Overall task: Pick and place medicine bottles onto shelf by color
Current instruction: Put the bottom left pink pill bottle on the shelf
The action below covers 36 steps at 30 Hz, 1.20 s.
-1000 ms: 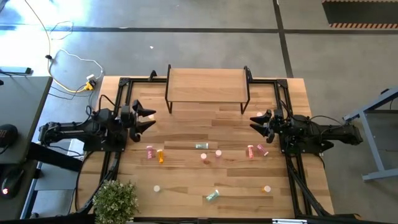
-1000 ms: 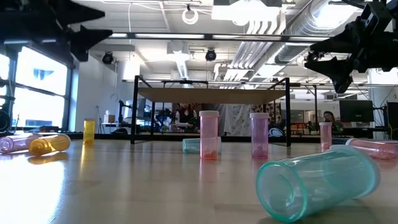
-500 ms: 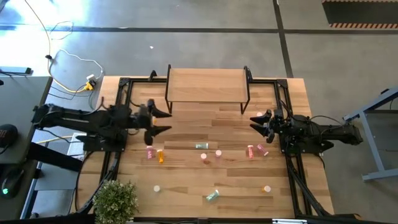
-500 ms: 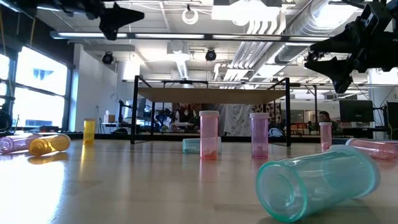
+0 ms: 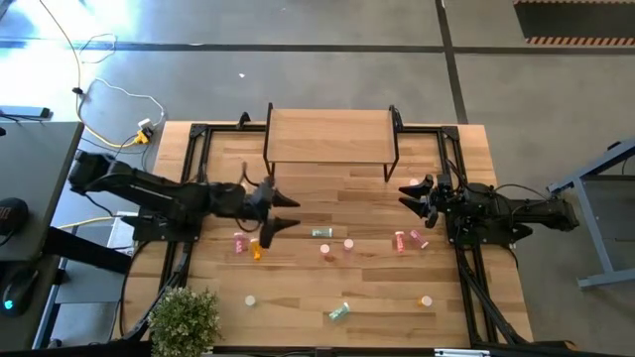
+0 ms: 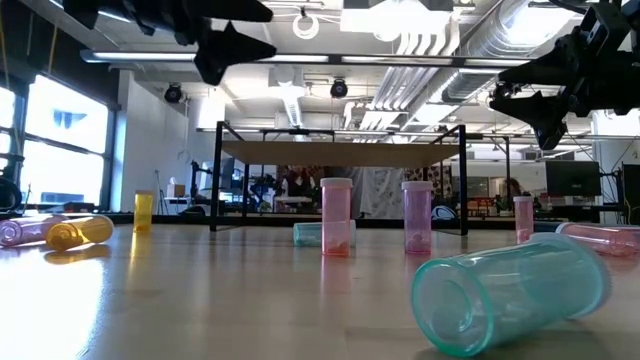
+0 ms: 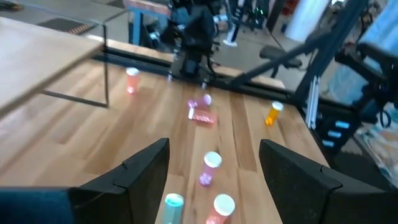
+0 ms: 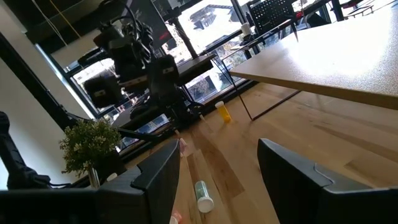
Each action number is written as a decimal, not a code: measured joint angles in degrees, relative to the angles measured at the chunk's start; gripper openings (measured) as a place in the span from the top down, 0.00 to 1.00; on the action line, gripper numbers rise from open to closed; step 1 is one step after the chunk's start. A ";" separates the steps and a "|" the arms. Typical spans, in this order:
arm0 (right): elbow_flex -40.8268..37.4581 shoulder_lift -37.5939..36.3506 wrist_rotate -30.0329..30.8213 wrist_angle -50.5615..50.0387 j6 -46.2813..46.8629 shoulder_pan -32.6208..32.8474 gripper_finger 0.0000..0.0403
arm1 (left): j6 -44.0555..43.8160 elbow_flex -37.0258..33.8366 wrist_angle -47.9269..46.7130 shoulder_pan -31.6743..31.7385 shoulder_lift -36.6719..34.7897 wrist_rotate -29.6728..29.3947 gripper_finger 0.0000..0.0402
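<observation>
The left tool (image 5: 281,211) hung above the surface (image 5: 298,288) with its fingers spread wide and nothing between them, stretched toward the middle. Closest to it, just off its tip toward the robot's side, lay an orange bottle (image 5: 257,248) with a pink bottle (image 5: 239,241) beside it. Slightly farther, straight ahead along the arm's reach, a teal bottle (image 5: 322,233) lay on its side, its long axis running left to right, roughly in line with the arm. Beyond that stood two more pink bottles (image 5: 348,244) near the centre. The shelf (image 5: 330,136) stood bare at the far edge. The right tool (image 5: 409,196), also spread and empty, waited at the right side, well apart from the teal bottle, so the left arm looked the better placed.
</observation>
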 joint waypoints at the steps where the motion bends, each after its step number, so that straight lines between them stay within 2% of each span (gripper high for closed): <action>1: 0.00 0.00 -0.02 -0.01 -0.02 -0.02 0.49 | 0.08 0.45 0.74 -0.36 1.50 0.00 0.40; 21: 0.00 0.00 0.01 0.09 0.40 0.00 0.49 | -0.29 10.59 3.71 -5.07 25.71 -2.71 0.40; 36: -0.02 0.00 0.03 0.10 0.40 -0.01 0.49 | -0.31 13.55 3.61 -5.79 34.41 -2.58 0.40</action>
